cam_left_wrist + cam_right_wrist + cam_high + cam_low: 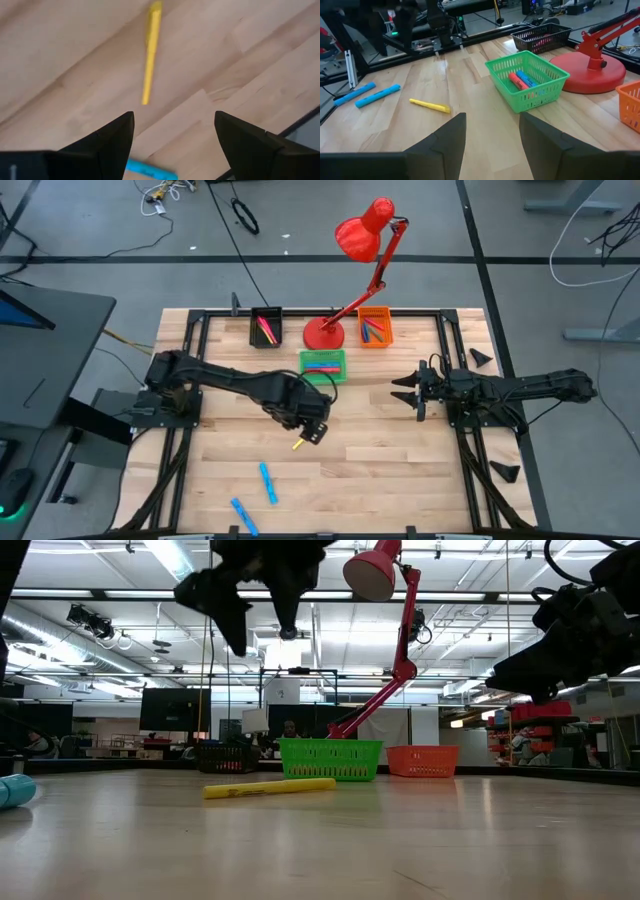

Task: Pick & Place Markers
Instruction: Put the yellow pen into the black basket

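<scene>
The left gripper (312,432) hangs open just above the yellow marker (298,445) lying on the table (400,460). The right gripper (408,392), also open, waits apart.

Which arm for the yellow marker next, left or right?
Left, probably. The left gripper hangs open right above the yellow marker; the right gripper, also open, waits off at the table's right side.

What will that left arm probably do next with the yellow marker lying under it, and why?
Probably drop straight down and close on it. The left gripper hangs open above the yellow marker, which lies flat and alone on the table, untouched, so it looks lined up for a grab.
</scene>
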Robot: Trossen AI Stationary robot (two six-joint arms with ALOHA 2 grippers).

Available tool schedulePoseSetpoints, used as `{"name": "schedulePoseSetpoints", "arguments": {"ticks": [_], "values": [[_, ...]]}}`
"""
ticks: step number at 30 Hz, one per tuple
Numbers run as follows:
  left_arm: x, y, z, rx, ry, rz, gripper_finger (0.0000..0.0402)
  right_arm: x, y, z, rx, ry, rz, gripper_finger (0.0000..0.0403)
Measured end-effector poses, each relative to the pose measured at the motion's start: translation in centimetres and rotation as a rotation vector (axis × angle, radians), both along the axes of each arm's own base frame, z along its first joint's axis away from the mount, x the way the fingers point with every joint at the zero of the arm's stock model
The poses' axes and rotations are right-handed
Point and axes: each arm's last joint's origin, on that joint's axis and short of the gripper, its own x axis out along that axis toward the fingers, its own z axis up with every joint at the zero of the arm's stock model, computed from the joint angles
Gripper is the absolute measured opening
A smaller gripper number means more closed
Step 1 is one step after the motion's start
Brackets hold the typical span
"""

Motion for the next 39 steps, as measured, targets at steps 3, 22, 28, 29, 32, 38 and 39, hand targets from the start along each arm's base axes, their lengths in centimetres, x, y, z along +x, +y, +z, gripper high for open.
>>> {"name": "schedulePoseSetpoints", "arguments": {"ticks": [3, 22, 28, 29, 32, 38, 39], "values": [[0.2, 0.0, -1.3, -0.01, -0.023, -0.001, 0.028, 0.0, 0.0, 0.0, 0.0, 0.0, 0.0, 0.0185], [2.9, -0.3, -9.4, 0.041, 0.1, -0.072, 0.028, 0.0, 0.0, 0.0, 0.0, -0.001, 0.0, 0.0185], [3.2, -0.4, -11.1, 0.058, 0.133, -0.072, 0.028, 0.0, 0.0, 0.0, 0.0, -0.001, 0.0, 0.0185], [3.3, -0.4, -11.4, 0.063, 0.139, -0.072, 0.028, 0.0, 0.0, 0.0, 0.0, -0.001, 0.0, 0.0185], [3.5, -0.5, -12.4, 0.071, 0.157, -0.095, 0.028, 0.0, 0.0, 0.0, 0.0, -0.001, 0.0, 0.0185], [3.7, -0.6, -12.9, 0.071, 0.155, -0.126, 0.0279, 0.0, 0.0, 0.0, 0.0, -0.001, 0.0, 0.0185], [3.7, -0.6, -12.9, 0.068, 0.155, -0.136, 0.0278, 0.0, 0.0, 0.0, 0.0, -0.001, 0.0, 0.0185]]}}
